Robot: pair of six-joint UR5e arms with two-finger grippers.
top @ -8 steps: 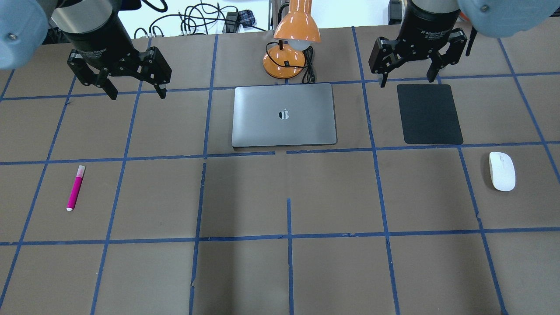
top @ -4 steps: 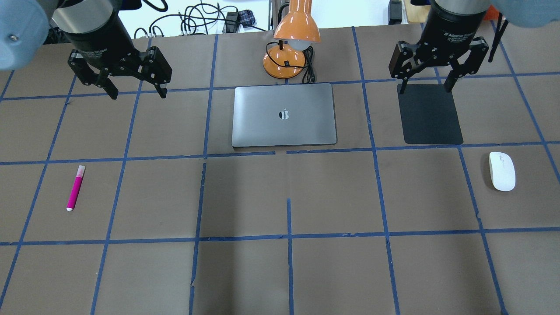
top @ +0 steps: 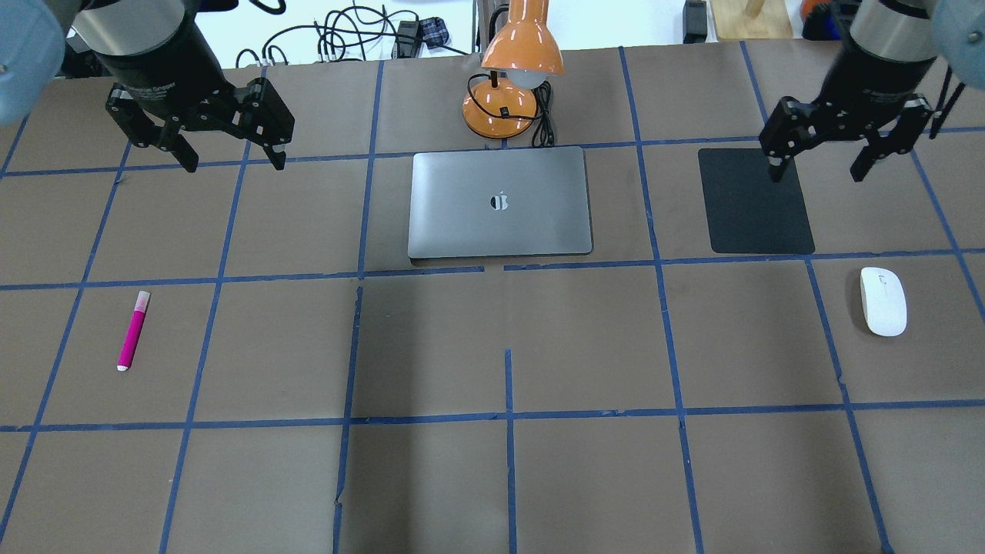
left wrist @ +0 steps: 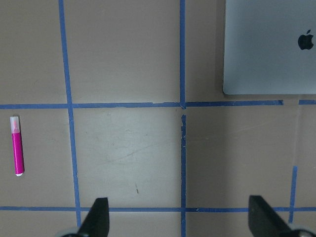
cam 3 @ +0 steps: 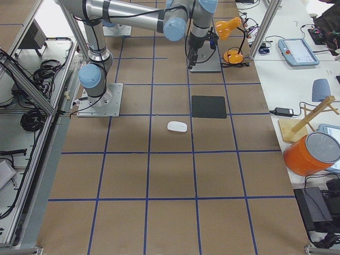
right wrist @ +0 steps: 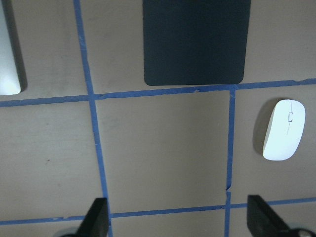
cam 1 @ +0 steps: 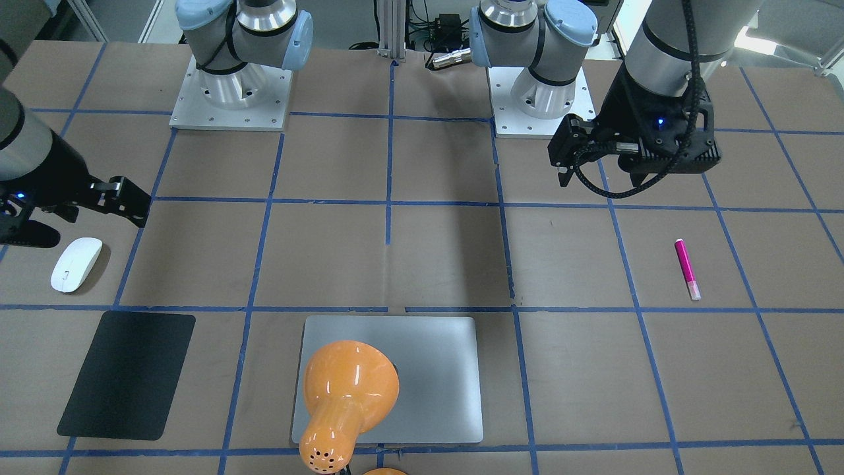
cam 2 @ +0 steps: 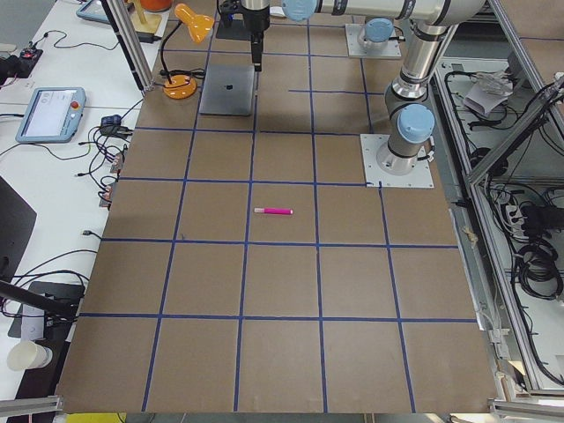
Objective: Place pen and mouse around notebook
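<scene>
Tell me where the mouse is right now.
In the overhead view the mouse lies far right on the table, just below the lower right corner of the black mat, not touching it.

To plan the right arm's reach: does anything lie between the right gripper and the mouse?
Nothing visible does. The open right gripper hangs above bare table; the black mat lies aside from the mouse.

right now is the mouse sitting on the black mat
No, the mouse lies on the brown table cover, apart from the black mat.
</scene>
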